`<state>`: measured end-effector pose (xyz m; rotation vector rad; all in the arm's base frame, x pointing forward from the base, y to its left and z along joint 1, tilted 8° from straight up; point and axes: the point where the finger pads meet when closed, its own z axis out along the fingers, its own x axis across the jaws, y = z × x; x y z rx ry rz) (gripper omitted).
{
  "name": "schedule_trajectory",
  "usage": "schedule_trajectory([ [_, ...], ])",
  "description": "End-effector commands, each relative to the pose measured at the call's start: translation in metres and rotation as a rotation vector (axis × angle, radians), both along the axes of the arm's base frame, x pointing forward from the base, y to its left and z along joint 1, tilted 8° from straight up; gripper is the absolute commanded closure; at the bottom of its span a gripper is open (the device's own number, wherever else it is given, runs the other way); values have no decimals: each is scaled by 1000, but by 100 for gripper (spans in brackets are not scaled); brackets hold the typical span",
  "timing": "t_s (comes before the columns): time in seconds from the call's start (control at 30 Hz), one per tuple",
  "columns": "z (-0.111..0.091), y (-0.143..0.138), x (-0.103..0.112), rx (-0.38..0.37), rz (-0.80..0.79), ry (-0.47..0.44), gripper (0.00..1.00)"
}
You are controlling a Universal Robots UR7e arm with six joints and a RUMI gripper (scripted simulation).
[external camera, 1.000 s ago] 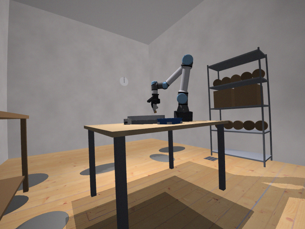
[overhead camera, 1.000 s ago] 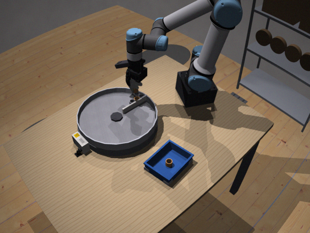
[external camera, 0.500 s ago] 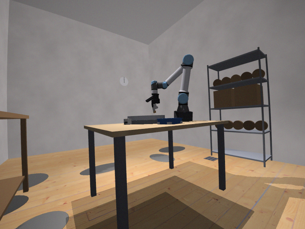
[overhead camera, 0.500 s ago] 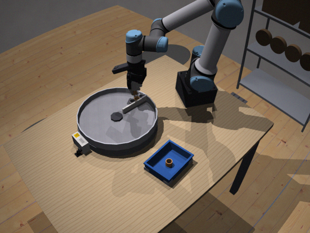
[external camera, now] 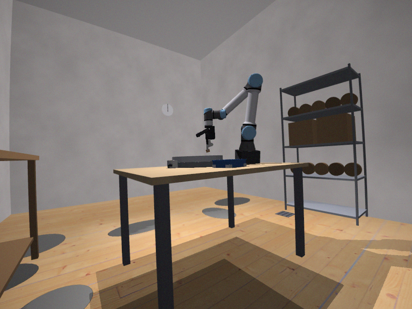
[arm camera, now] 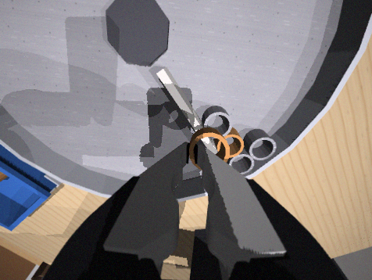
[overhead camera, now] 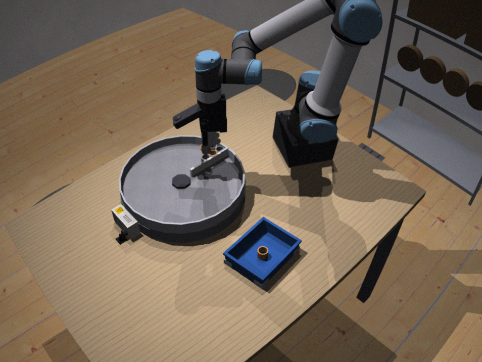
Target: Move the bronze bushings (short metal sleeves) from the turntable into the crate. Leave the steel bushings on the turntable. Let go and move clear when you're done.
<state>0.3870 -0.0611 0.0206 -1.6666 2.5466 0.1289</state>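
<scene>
I am pinching a bronze bushing (overhead camera: pixel 203 149) (external camera: pixel 207 150) (arm camera: pixel 198 137) by its wall in my end effector (overhead camera: pixel 205 144) (external camera: pixel 207 148) (arm camera: pixel 191 144), holding it above the turntable (overhead camera: pixel 183 222) (external camera: pixel 196 163) (arm camera: pixel 47 177). Another bronze bushing (overhead camera: pixel 213 152) (arm camera: pixel 237 146) is standing there among three steel bushings. One more (overhead camera: pixel 262 253) is sitting inside the blue crate (overhead camera: pixel 243 268) (external camera: pixel 229 163) (arm camera: pixel 44 200), near the tabletop's (overhead camera: pixel 155 296) (external camera: pixel 139 171) (arm camera: pixel 312 203) long edge.

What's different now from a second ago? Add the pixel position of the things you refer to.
The gripper (overhead camera: pixel 204 145) (external camera: pixel 207 149) (arm camera: pixel 191 144) has twisted above the turntable (overhead camera: pixel 155 194) (external camera: pixel 196 159) (arm camera: pixel 234 39), swinging the bronze bushing it holds (overhead camera: pixel 202 147) (external camera: pixel 207 150) (arm camera: pixel 209 135) slightly left in the top view. Nothing was newly grasped or let go. The blue crate (overhead camera: pixel 282 230) (external camera: pixel 229 162) (arm camera: pixel 23 203) and the bronze bushing in it (overhead camera: pixel 262 255) (arm camera: pixel 2 177) stayed put.
</scene>
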Motion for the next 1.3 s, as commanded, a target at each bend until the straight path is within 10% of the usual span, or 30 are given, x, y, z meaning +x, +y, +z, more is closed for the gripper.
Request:
schedule_trajectory([
  [0.0, 2, 10, 6, -4, 150, -20, 100],
  [1.27, 20, 134, 27, -67, 1814, -218, 100],
])
